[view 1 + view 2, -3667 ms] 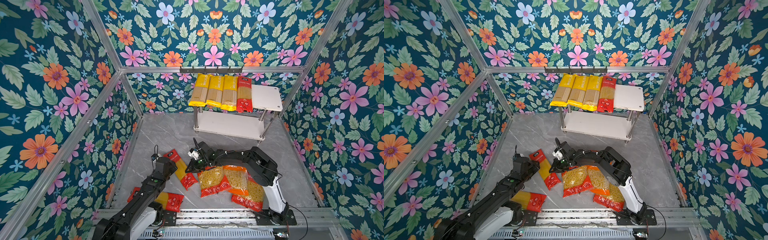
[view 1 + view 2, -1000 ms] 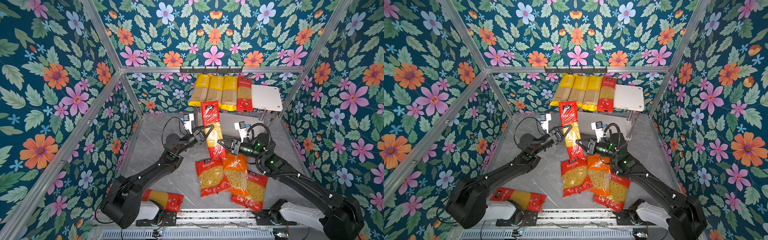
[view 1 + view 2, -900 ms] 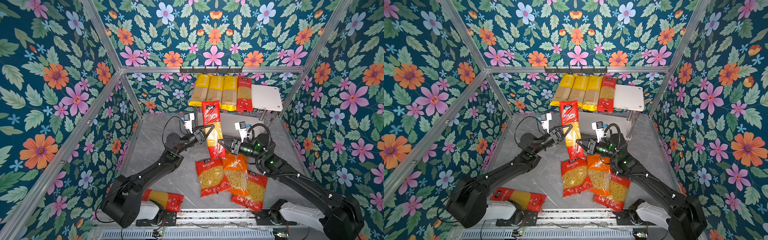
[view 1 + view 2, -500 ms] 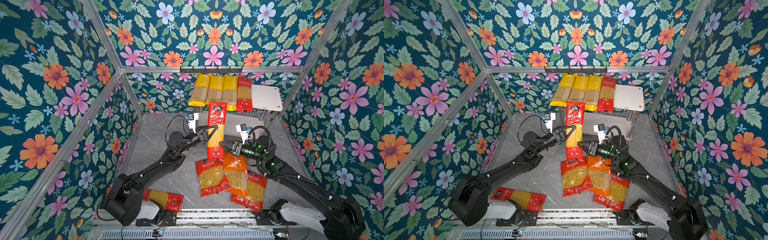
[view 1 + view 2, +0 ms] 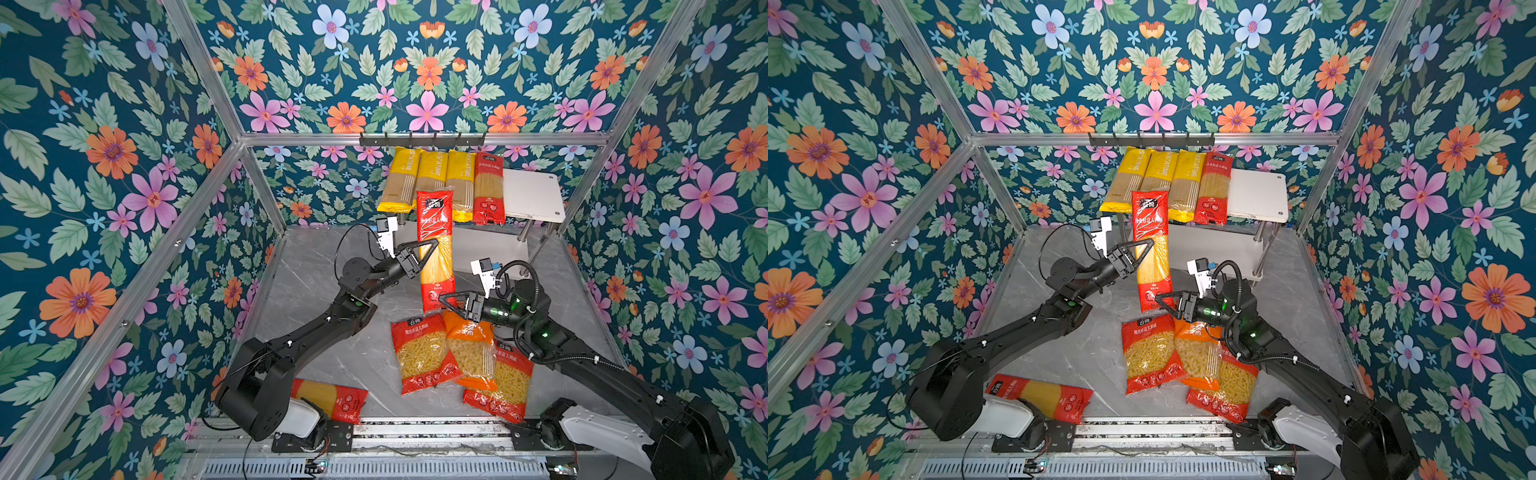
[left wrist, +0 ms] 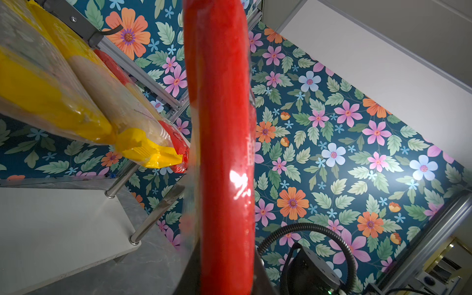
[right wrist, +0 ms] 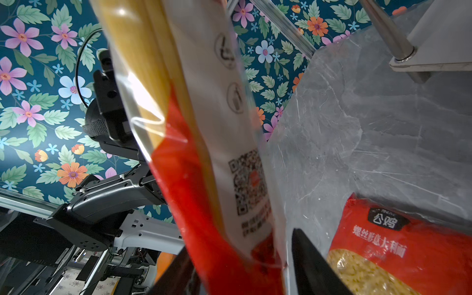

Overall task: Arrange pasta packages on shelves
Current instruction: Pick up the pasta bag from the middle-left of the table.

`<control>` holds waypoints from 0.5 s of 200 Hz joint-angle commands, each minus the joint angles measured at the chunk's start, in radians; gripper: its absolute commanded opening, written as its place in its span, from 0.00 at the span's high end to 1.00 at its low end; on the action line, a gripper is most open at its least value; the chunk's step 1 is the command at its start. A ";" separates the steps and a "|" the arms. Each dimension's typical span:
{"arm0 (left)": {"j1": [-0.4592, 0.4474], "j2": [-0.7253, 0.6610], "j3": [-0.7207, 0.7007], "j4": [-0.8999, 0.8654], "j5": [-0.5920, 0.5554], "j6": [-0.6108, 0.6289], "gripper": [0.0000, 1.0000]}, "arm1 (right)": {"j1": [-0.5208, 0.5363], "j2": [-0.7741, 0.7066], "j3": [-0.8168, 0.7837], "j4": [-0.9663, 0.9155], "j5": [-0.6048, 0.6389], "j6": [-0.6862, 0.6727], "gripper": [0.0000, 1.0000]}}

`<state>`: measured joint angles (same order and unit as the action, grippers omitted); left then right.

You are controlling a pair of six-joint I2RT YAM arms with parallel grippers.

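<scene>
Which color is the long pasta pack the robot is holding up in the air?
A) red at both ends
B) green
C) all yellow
A: the long pack pinched in the left tool is red at its top and bottom, with a clear window in the middle that shows yellow spaghetti.

Held red spaghetti pack (image 6: 219, 153): blurred in left wrist view, both ends cut by frame. In both top views it hides lower end of middle yellow pack (image 5: 432, 170) and part of lower shelf board (image 5: 490, 245). Red pack on surface (image 5: 336, 399): one end under left arm base (image 5: 257, 395). Orange bag (image 5: 467, 349): edges overlapped.
</scene>
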<state>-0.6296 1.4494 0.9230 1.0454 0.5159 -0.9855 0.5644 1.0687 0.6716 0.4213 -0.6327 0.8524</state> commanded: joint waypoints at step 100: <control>-0.009 0.022 0.051 0.130 -0.053 -0.028 0.68 | -0.079 0.042 0.054 0.298 -0.075 0.144 0.92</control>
<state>-0.6346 1.4818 0.9627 1.0763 0.4404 -1.0286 0.5106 1.1122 0.6949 0.5991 -0.7238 0.9340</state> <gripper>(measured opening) 0.252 0.133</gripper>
